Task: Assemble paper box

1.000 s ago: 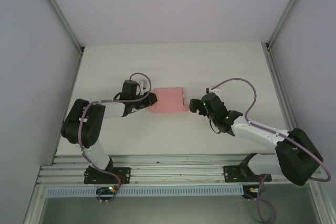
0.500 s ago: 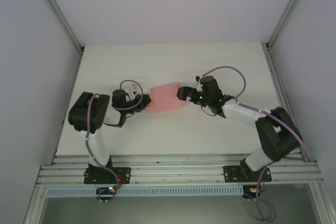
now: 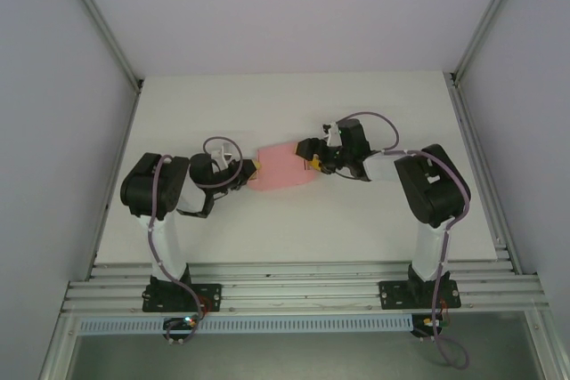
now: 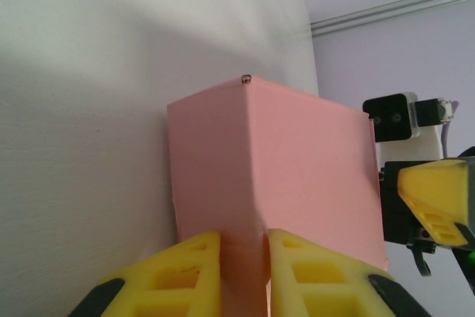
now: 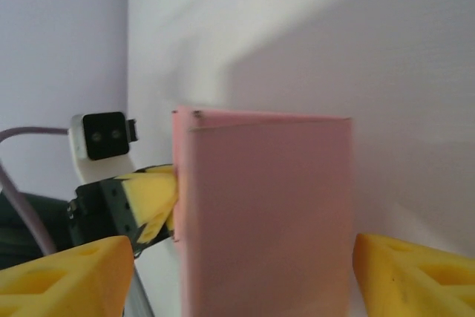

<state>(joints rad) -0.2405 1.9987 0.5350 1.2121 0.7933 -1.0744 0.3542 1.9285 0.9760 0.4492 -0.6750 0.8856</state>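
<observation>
Pinching the near edge of the paper box (image 4: 297, 161) in its closed jaws, my left gripper (image 4: 243, 243) holds it low over the desk (image 3: 374, 220), the box reaching straight ahead. My right gripper (image 5: 241, 276) faces it from the far end, jaws open either side of the box. I judge this the squaring-up step; next, the right should close gently on both walls.

1. paper box (image 3: 283, 166): plain pink, no print.
2. left claw (image 4: 243, 257): yellow, with black edging.
3. right claw (image 5: 245, 272): yellow.
4. left arm (image 3: 165, 198), right arm (image 3: 427, 189): black joints, white links.
5. cables (image 3: 374, 117): dull mauve.
6. surface (image 3: 267, 113): off-white, unpatterned.
7. walls (image 3: 285, 6): pale lilac-grey.
8. frame rails (image 3: 285, 287): silver-grey.
</observation>
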